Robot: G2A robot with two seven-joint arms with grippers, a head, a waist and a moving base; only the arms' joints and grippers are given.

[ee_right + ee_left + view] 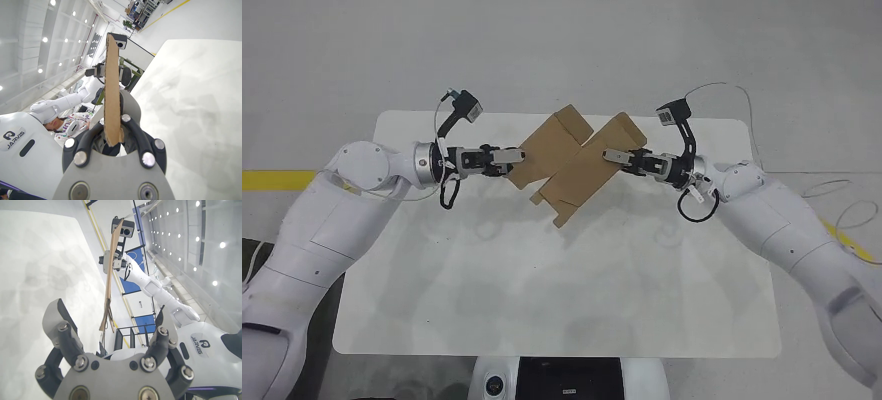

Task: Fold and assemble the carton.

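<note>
While the right pincer [610, 155] is pressed together on one edge of the carton [572, 165], the flattened brown cardboard hangs in the air above the far half of the white desk [542, 300]. Its broad face is roughly parallel to the desk surface. The left pincer [516, 158] sits at the carton's opposite edge, spread wide. In the left wrist view that edge lies in the gap between its two fingers [62, 313], touching neither so far as can be seen. Both arms stretch inward from the two sides of the desk, their pincers facing each other with the carton between them. Flaps and notched tabs jut from the carton's side nearer the robot.
</note>
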